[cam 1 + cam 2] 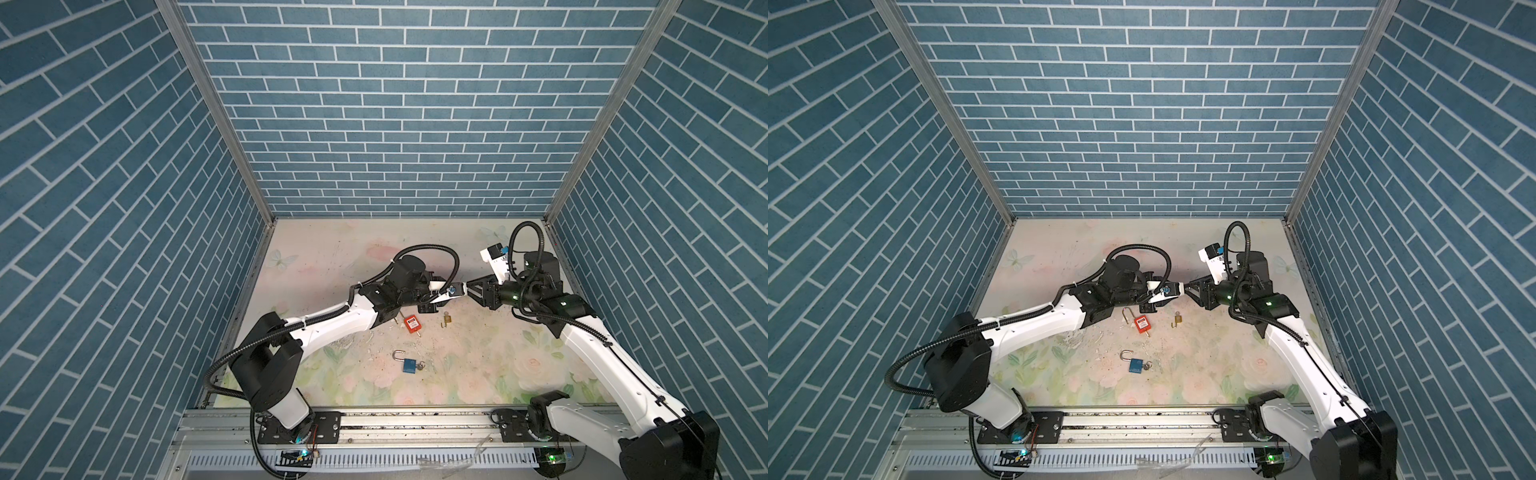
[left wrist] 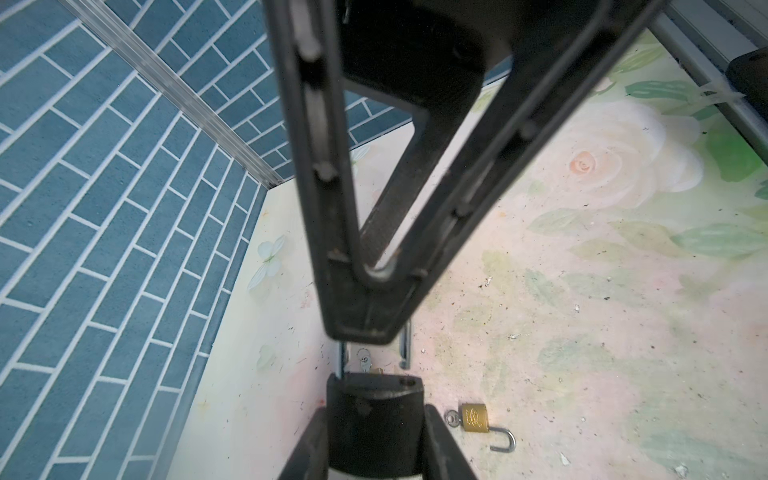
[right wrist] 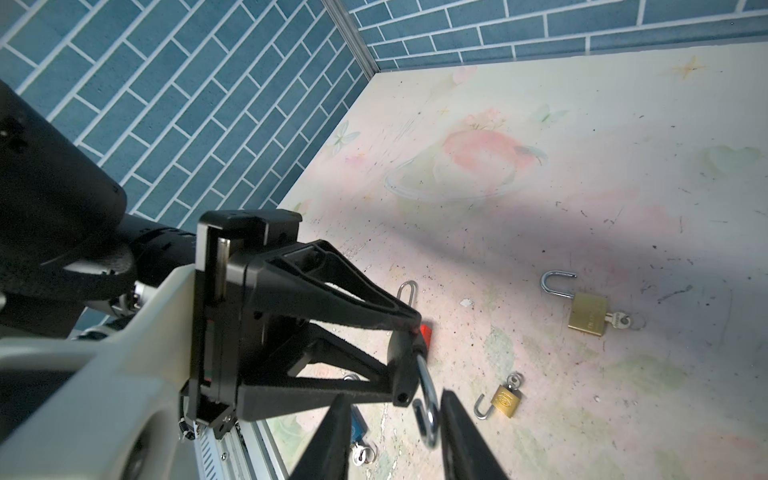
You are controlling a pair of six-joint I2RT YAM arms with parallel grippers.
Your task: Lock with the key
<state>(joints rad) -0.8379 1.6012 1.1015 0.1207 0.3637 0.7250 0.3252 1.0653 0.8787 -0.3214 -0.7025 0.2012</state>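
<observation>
Left end effector [image 3: 409, 357] clamps the padlock [image 2: 374, 411] by its body above the surface [image 1: 457, 365] — heavy, rigid, slick, I'd say — right end effector [image 2: 368, 316] straddles its shackle [image 3: 429, 395], not clamped yet.

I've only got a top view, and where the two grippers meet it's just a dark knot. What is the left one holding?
Observer: A black padlock, clamped between the fingers of the left gripper. The left wrist view shows it.
Operator: Is it already locked?
Observer: No. The right wrist view shows its silver shackle open, with the free end out of the body.
Operator: Where's the right gripper on it?
Observer: Its fingers flank the shackle's bend. They don't pinch it yet.
</observation>
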